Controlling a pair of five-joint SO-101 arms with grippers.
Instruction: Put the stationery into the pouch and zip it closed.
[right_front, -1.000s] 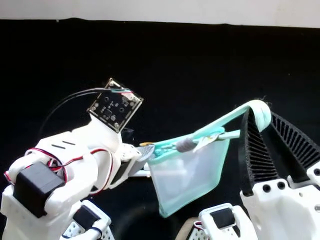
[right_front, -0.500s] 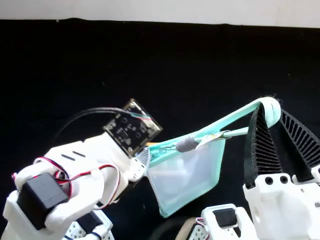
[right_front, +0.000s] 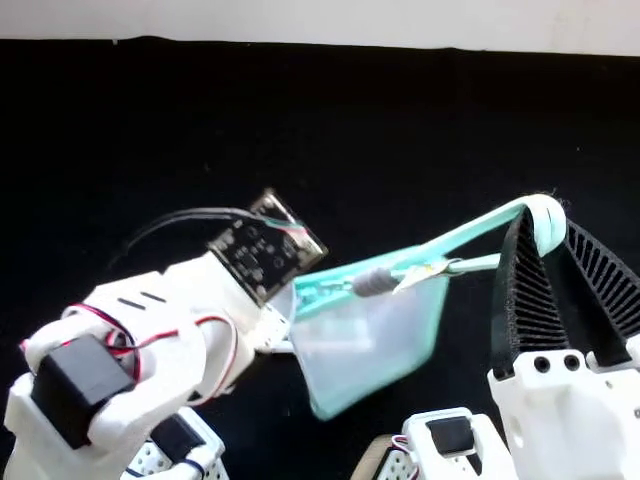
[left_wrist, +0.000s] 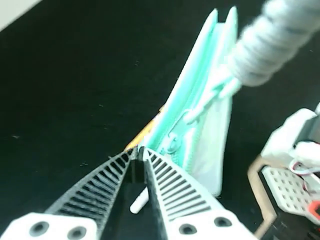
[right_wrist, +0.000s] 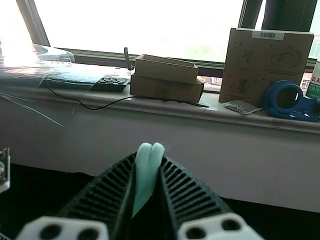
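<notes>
High view: mint pouch (right_front: 370, 340) is held aloft over the black desk (right_front: 400, 120), slung between both arms. Its strap (right_front: 470, 235) is pinched in the right tool (right_front: 541, 212). A grey zip tassel (right_front: 372, 283) is seen partway along the top edge.

Left wrist view: left tool (left_wrist: 138, 154) is clamped on the pouch's end corner, by the zip.

Right wrist view: the strap loop is squeezed between closed fingers.

Pouch is judged light, soft and floppy. It is best taken at a seam corner or the strap, with the zip pulled by the tassel.

High view: down over black table (right_front: 350, 120). Wrist views: close behind left pincer (left_wrist: 138, 153) and right pincer (right_wrist: 148, 159); all share the mint-green translucent pouch (right_front: 370, 340).
</notes>
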